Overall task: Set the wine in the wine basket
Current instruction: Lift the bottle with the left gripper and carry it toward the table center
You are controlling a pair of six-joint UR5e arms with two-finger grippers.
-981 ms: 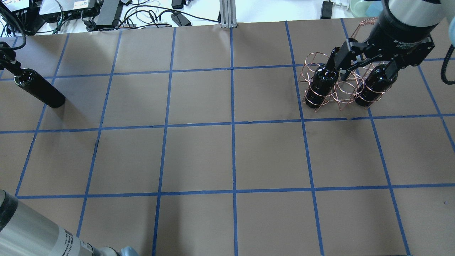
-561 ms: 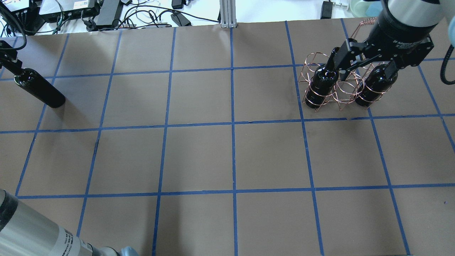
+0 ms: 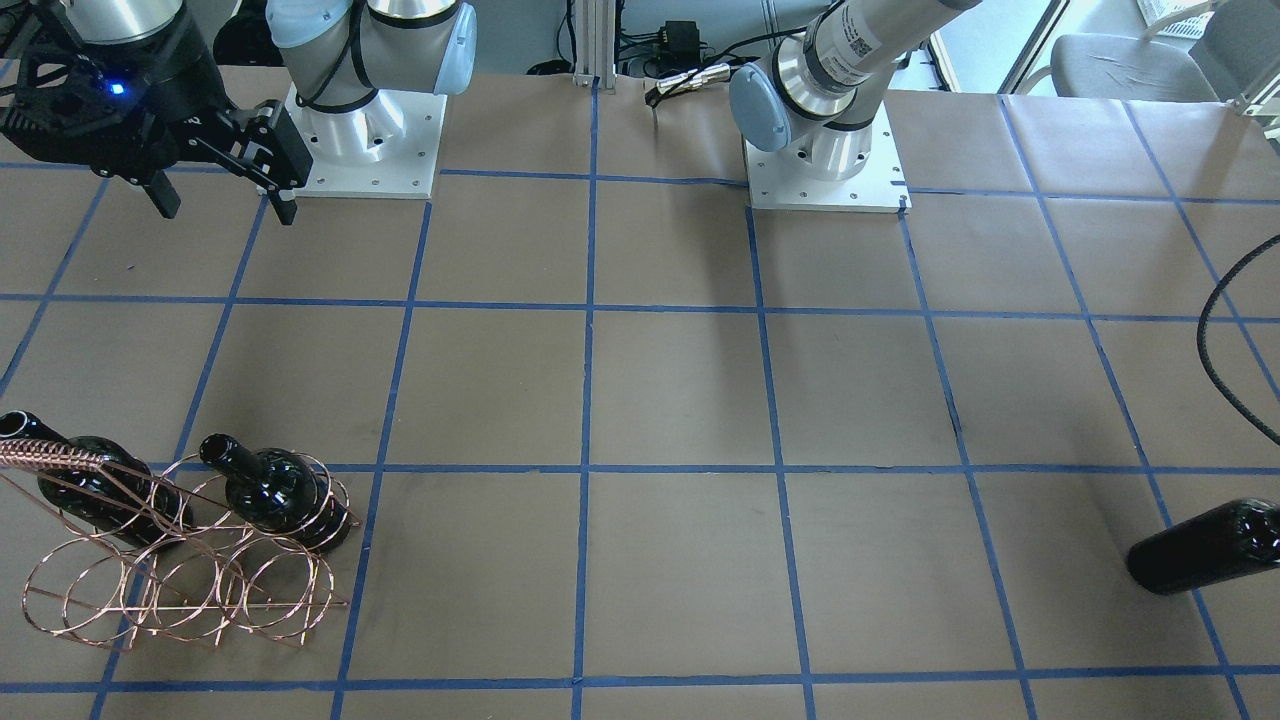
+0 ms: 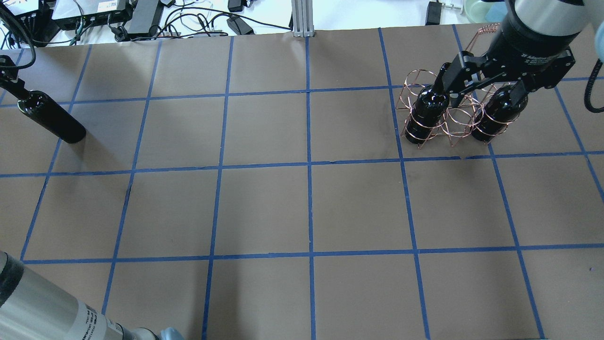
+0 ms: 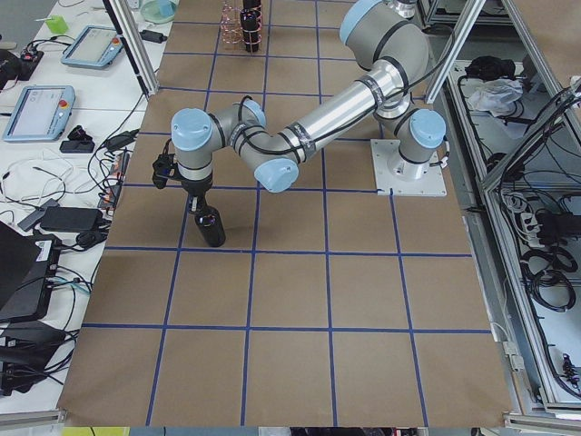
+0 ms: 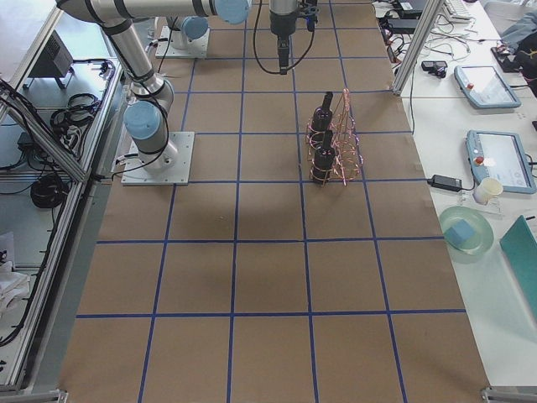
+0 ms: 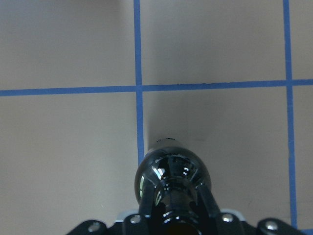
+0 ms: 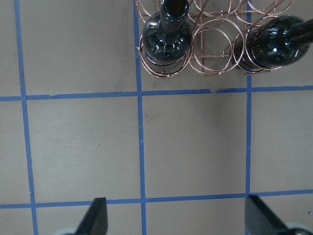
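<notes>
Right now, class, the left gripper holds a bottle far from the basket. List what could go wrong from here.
The left gripper grips the bottle by its neck; on the long carry to the basket it might swing or slip.
The right gripper hangs open near the basket, so the arms could collide.
Two seated bottles crowd the basket; glass may knock.

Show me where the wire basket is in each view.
Front-facing: basket at bottom left.
Overhead: basket at upper right.
Left side: basket at top edge, far away.
Right side: basket above centre.
Left wrist: not in it.
Right wrist: basket at top edge.
Shared landmark: two dark bottles standing in it.
</notes>
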